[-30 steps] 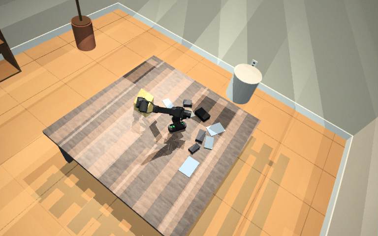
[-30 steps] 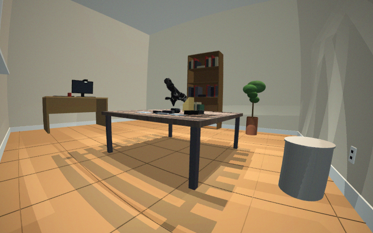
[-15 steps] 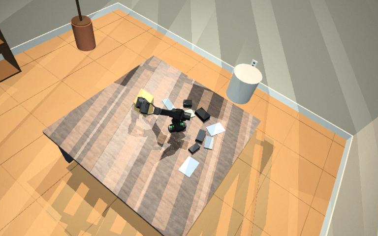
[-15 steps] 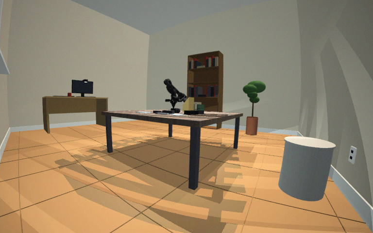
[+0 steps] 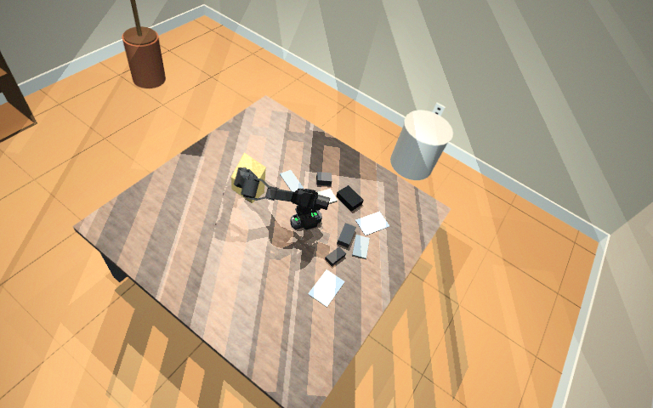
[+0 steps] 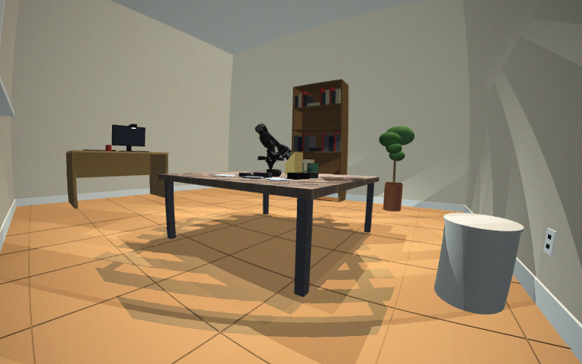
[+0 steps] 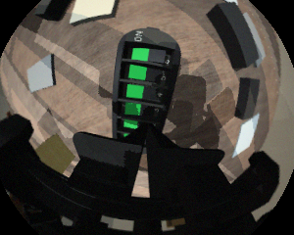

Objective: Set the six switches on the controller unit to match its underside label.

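Controller unit [image 5: 301, 224] [image 6: 273, 172] [image 7: 146, 93] sits switch side up on the tabletop [image 5: 193, 242] [image 6: 240, 180], right under the claw [image 7: 147, 125]. Claw's fingers are together, nothing between them, tips over the end of the unit away from the ON mark. Looks like you're lining up for a press on a rocker near that end.

Main risk: wrong rocker. Tips hide the last rockers in the wrist view, so a small sideways error lands you on the neighbour or a divider. Numbers are blurry too; count from the ON end. Second: wrong half. Green ends face the ON mark's side, dark ends the numbered side; press near the middle and the rocker may not flip.

Push too deep or off-centre and the unit could slide or tip, since nothing visible braces it. Dragging the tips before lifting could flip a second switch.

Label is face down, so the pattern can't be checked from here; a misremembered square means a wrong setting. Low arm swings might also clip the black box [image 5: 349, 197] or the small grey block [image 5: 324, 178]. Lift straight up, then recheck all six.
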